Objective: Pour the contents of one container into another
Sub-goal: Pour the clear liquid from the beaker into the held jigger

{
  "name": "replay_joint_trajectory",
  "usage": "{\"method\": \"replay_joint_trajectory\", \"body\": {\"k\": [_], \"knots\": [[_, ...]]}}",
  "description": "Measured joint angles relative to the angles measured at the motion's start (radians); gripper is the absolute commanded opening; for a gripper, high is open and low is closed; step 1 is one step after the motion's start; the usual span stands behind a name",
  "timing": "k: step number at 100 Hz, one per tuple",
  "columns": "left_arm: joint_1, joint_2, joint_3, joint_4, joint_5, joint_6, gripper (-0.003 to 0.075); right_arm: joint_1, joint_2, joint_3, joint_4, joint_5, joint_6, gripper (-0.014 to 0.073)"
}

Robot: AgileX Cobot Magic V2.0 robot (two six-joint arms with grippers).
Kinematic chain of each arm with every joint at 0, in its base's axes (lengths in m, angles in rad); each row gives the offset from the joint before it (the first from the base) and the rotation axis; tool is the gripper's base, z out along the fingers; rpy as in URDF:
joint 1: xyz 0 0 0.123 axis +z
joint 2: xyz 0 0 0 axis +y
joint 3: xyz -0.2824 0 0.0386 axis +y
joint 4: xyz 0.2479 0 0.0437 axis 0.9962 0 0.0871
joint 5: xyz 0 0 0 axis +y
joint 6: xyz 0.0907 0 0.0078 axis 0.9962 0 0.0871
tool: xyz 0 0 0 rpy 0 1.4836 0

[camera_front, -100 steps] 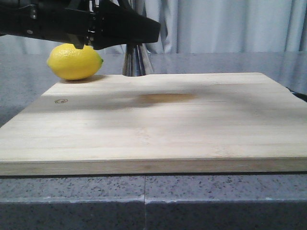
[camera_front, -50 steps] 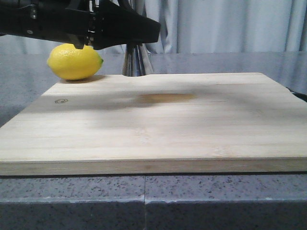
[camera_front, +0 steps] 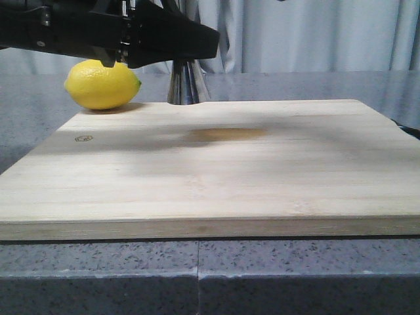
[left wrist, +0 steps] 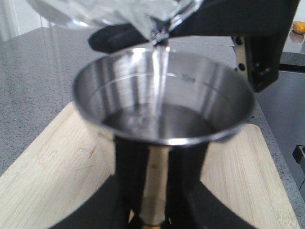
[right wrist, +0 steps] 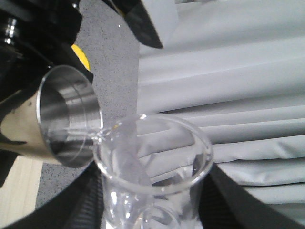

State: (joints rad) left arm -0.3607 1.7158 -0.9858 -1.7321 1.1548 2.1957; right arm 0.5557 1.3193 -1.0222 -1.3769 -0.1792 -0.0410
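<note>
My left gripper (left wrist: 159, 174) is shut on the narrow waist of the steel jigger (left wrist: 162, 112), holding it upright above the wooden board. The clear glass beaker (right wrist: 152, 152) is held in my right gripper (right wrist: 153, 207), which is shut on it. The beaker (left wrist: 109, 12) is tilted with its lip over the jigger's rim. A thin clear stream (left wrist: 159, 71) falls into the jigger's cup, where liquid has pooled. In the front view the jigger's lower half (camera_front: 185, 84) shows under my black left arm (camera_front: 131, 33), and part of its upper cup above the gripper. The beaker is hidden in that view.
A yellow lemon (camera_front: 102, 84) lies at the far left corner of the wooden cutting board (camera_front: 216, 164), close behind my left arm. The board sits on a grey speckled counter (camera_front: 197, 275). Grey curtains (right wrist: 228, 71) hang behind.
</note>
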Motion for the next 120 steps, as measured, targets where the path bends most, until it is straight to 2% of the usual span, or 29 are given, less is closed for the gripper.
{"method": "replay_joint_trajectory", "body": {"k": [120], "knots": [[0.0, 0.0, 0.0, 0.002, 0.0, 0.0, 0.0059, 0.0, 0.0, 0.0, -0.052, 0.0, 0.0, 0.0255]]}}
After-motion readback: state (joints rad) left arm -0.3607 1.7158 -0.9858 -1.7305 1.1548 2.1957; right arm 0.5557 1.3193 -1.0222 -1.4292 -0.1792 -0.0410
